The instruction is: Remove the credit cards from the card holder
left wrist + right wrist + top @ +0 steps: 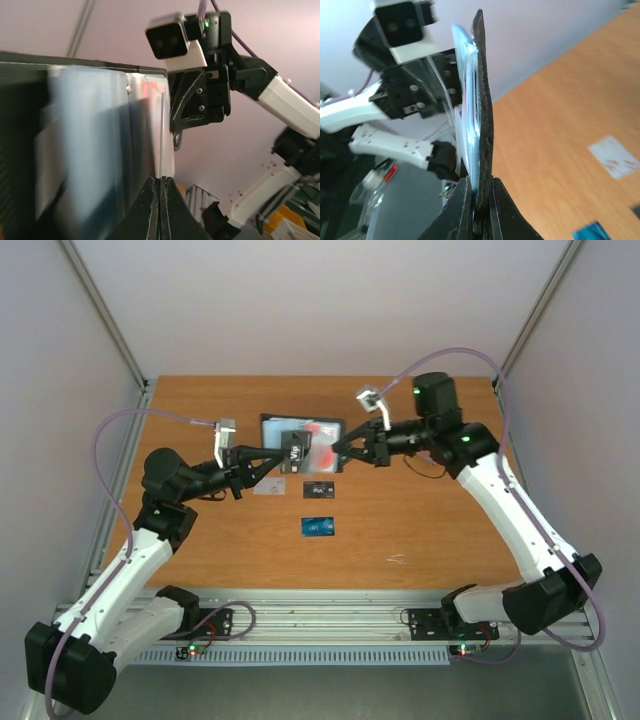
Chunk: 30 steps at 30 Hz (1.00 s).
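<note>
Black folding card holder (300, 440) between arms, long axis left-right. Left gripper (284, 457) clenches a black card and right gripper (337, 452) clenches one edge of the holder. Red-marked white card (321, 434) sits nearer the right.

Only white letters, perhaps "VIP", show on the black card in the left gripper; other print is illegible.

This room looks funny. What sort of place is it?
Probably a robot test booth: plain walls around a wooden table, with a left arm and right arm mounted at its edge.
</note>
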Each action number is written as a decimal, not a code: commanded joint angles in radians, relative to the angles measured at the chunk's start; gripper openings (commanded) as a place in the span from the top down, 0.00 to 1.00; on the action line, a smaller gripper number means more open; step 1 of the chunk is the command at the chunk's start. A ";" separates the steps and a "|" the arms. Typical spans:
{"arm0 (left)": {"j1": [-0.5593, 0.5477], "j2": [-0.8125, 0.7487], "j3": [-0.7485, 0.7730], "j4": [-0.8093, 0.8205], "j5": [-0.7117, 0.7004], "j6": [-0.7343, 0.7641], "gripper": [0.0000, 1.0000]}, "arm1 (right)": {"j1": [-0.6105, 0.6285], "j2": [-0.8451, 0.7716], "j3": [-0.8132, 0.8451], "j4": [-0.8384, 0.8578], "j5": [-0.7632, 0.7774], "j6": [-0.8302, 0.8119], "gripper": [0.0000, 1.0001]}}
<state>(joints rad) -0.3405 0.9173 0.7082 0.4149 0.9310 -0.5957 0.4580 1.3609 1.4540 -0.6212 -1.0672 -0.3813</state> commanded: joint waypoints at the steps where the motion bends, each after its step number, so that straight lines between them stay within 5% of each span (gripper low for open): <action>1: 0.041 -0.025 -0.015 0.021 -0.010 0.024 1.00 | -0.153 -0.099 -0.033 -0.074 0.017 -0.018 0.99; 8: 0.045 -0.009 -0.013 -0.070 -0.019 0.113 1.00 | -0.212 -0.127 -0.037 -0.149 0.120 -0.039 0.99; 12: 0.044 0.052 0.057 -0.458 -0.017 0.408 1.00 | -0.256 -0.128 -0.039 -0.154 0.267 -0.005 0.99; 16: 0.040 0.221 0.252 -1.023 -0.006 0.969 1.00 | -0.261 -0.102 0.017 -0.245 0.454 -0.037 0.99; 23: -0.071 0.550 0.559 -1.569 -0.290 1.582 1.00 | -0.275 -0.076 0.044 -0.326 0.607 -0.102 0.99; 30: -0.184 0.934 0.927 -1.767 -0.458 1.702 1.00 | -0.302 -0.079 0.038 -0.342 0.619 -0.146 0.99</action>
<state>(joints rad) -0.4862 1.6657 1.4288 -1.1454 0.5884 0.9482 0.1738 1.2877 1.4578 -0.9440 -0.4816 -0.4782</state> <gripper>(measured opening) 0.006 0.058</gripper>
